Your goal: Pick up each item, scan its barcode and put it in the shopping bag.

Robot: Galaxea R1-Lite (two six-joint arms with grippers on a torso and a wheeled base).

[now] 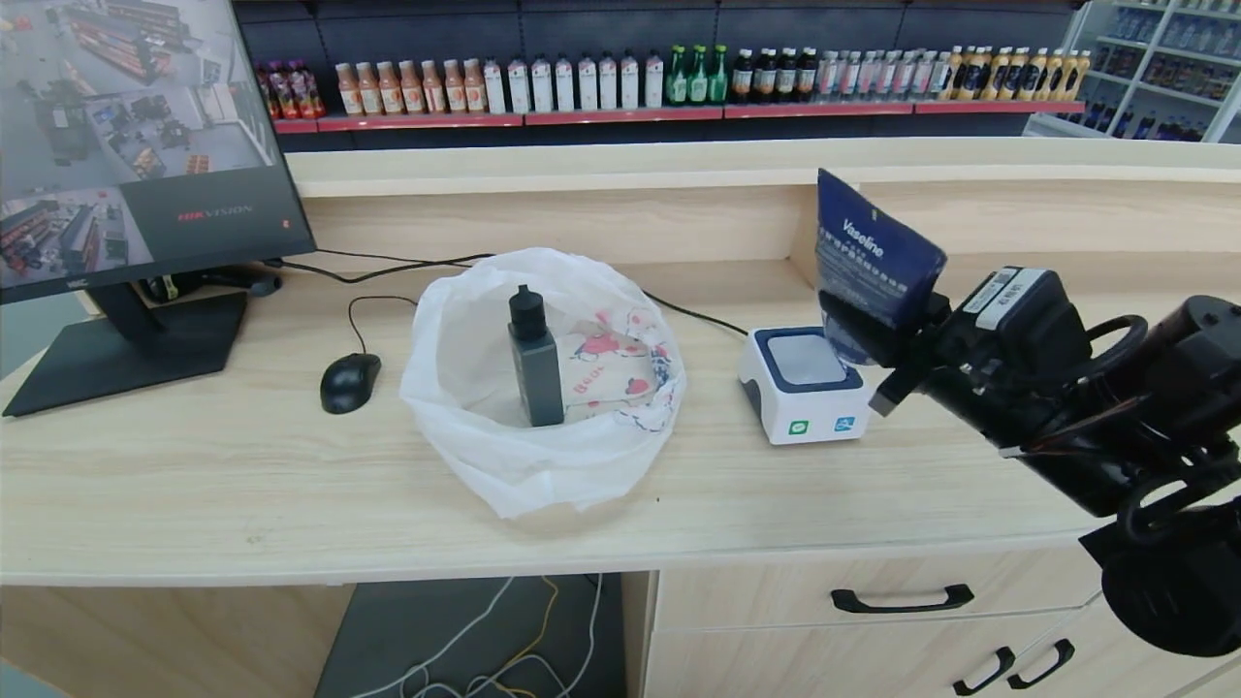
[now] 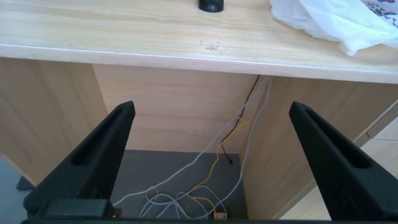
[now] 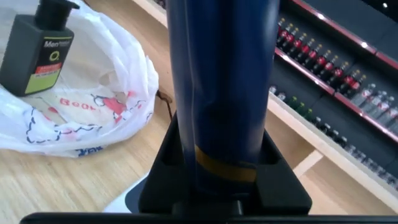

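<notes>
Gripper on my right arm (image 1: pixel 858 334) is clamped on the blue pouch (image 1: pixel 877 247), upright just above the scanner (image 1: pixel 803 388) near the right end of the bench (image 1: pixel 242 504). Scanning step, I judge: next, barcode down to it, then into the shopping bag (image 1: pixel 543 465) mid-bench, beside the grey bottle (image 1: pixel 535 359). My left gripper (image 2: pixel 211 109) hangs open below the front edge.

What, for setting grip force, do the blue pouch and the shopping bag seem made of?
Blue pouch: probably flexible plastic film with a slight sheen; it bends and creases above the right gripper clamping it. Shopping bag: thin, translucent white plastic film, judging by its wrinkles and slumped folds.
</notes>
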